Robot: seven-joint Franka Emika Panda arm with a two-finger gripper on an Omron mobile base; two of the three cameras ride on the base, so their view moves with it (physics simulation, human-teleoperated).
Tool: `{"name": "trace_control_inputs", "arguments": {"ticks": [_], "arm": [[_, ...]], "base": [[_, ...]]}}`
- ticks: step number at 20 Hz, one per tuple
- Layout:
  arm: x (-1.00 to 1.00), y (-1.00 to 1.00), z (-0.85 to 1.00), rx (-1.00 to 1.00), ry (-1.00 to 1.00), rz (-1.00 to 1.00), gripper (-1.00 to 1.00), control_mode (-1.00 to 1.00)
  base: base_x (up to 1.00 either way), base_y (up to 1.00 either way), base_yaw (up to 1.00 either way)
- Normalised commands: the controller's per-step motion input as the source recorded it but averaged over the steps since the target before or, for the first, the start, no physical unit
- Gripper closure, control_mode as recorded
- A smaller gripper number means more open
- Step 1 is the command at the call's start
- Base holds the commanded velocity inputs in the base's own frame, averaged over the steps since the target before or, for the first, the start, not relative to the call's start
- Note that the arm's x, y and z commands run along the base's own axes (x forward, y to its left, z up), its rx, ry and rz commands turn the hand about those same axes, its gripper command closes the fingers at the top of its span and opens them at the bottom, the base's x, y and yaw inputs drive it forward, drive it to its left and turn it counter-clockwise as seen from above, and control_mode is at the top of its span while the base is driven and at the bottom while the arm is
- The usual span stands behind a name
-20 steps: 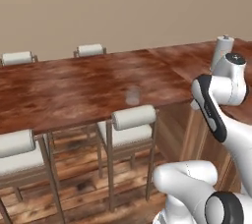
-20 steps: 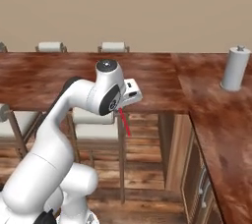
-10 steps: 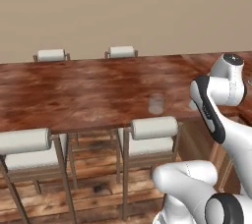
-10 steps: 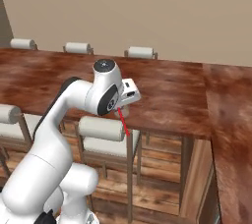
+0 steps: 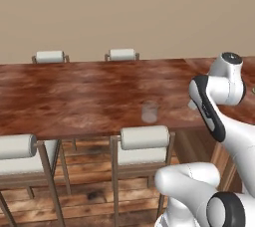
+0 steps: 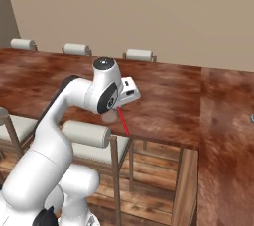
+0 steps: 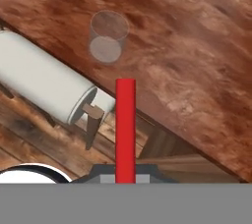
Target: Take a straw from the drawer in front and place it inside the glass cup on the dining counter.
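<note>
The straw (image 7: 125, 129) is held clamped in the gripper (image 6: 119, 107), whose jaws are closed tight on its upper end. In the right base view the straw (image 6: 122, 121) is seen as a thin red stick hanging down from the hand with a slight slant, its free tip reaching close to the near edge of the dining counter (image 6: 168, 96).

The glass cup (image 5: 149, 112) is seen upright on the dining counter (image 5: 74, 96), close to the near edge and behind the cushioned back of 1 stool (image 5: 145, 137). In the hand view the glass cup (image 7: 108, 36) lies beyond the straw's free tip and a little to one side of its line, with a stretch of bare wood between them; the 2 are clearly apart.

The placing step is judged not yet begun, since the straw is off the cup and its tip is above the counter top. The coming move is judged to turn on this offset: the straw's long axis would need to be brought above the cup's open mouth and roughly upright before it is lowered.
</note>
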Motion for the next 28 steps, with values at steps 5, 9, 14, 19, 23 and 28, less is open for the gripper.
{"name": "trace_control_inputs", "arguments": {"ticks": [5,9,14,19,23,28], "arm": [[0.0,0.0,-0.05,0.05,0.07,0.01,1.0,-1.0],[-0.13,0.4,-0.01,0.11,-0.05,0.03,1.0,-1.0],[0.0,0.71,0.32,0.2,-0.27,0.09,1.0,-1.0],[0.34,0.47,0.12,0.32,-0.17,0.19,1.0,-1.0],[0.93,0.24,0.0,0.37,-0.22,0.3,1.0,-1.0],[0.78,0.06,0.11,0.26,-0.11,0.15,1.0,-1.0]], "base": [[0.0,-0.03,0.0],[0.0,0.0,0.0],[0.0,0.0,0.0],[0.0,0.0,0.0],[0.0,0.0,0.0],[0.0,0.0,0.0]]}}
